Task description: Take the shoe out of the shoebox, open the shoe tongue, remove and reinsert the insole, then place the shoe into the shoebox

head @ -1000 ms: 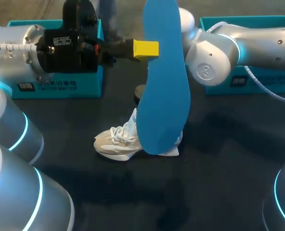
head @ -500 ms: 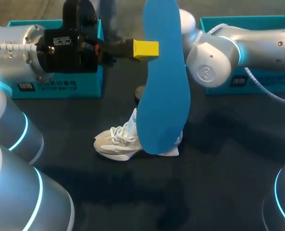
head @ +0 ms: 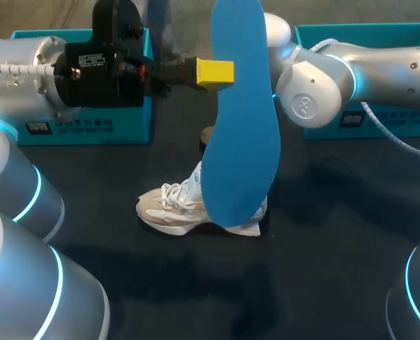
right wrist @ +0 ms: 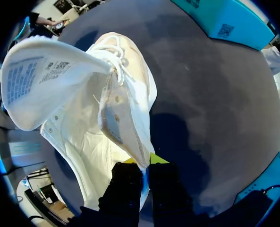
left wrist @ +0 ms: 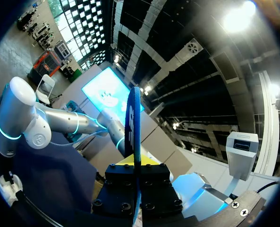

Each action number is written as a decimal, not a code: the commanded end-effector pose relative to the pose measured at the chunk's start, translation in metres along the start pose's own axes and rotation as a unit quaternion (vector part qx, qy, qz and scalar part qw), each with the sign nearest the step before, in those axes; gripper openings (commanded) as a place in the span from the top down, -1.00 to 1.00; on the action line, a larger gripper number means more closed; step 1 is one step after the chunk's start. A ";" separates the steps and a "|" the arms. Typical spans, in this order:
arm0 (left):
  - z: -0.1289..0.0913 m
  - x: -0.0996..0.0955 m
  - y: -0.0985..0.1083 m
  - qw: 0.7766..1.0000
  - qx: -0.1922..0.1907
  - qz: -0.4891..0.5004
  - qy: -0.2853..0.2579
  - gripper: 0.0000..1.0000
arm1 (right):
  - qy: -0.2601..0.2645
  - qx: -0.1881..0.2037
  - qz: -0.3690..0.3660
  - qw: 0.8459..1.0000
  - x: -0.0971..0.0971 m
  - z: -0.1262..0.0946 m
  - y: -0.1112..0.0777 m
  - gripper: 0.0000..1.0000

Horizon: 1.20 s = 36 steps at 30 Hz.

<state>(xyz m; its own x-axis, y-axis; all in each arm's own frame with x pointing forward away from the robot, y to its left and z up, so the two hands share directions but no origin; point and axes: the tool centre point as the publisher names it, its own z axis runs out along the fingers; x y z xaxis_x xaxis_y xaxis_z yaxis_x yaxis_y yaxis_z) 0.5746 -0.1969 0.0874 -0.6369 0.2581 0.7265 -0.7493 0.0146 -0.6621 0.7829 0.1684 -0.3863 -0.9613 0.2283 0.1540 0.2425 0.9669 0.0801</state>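
Observation:
My left gripper (head: 214, 73) is shut on a blue insole (head: 241, 120) and holds it flat, high above the table. In the left wrist view the insole (left wrist: 132, 118) shows edge-on between the fingers of that gripper (left wrist: 136, 163). A white shoe (head: 174, 209) lies on the black table under the insole, which partly hides it. In the right wrist view my right gripper (right wrist: 144, 165) is shut on the edge of the shoe's (right wrist: 125, 94) opening. The tongue (right wrist: 40, 80) is folded back. In the head view the insole hides my right gripper.
A teal shoebox (head: 82, 127) stands at the back left behind my left arm. A second teal box (head: 379, 42) stands at the back right behind my right arm. Black tabletop (head: 323, 234) lies bare to the right of the shoe and in front of it.
My right gripper has shut on the shoe's edge. The shoe has shifted slightly toward the front. My left arm and the insole have not moved.

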 end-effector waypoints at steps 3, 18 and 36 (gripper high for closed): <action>0.003 0.002 0.004 1.000 0.005 0.000 -0.002 1.00 | 0.019 -0.007 0.035 0.999 0.004 -0.010 -0.003 1.00; 0.003 0.002 0.004 1.000 0.005 0.000 -0.002 1.00 | 0.072 -0.061 0.193 0.977 0.024 -0.033 0.000 1.00; 0.003 0.002 0.004 1.000 0.005 0.000 -0.002 1.00 | 0.061 -0.091 0.265 0.958 0.037 -0.040 0.013 1.00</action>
<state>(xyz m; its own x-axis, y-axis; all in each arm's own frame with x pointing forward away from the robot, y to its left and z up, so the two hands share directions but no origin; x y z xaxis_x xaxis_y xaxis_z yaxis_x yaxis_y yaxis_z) 0.5746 -0.1969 0.0874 -0.6369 0.2581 0.7265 -0.7493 0.0146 -0.6621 0.7566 0.1856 -0.3416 -0.6773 0.6559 0.3334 0.7213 0.6813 0.1249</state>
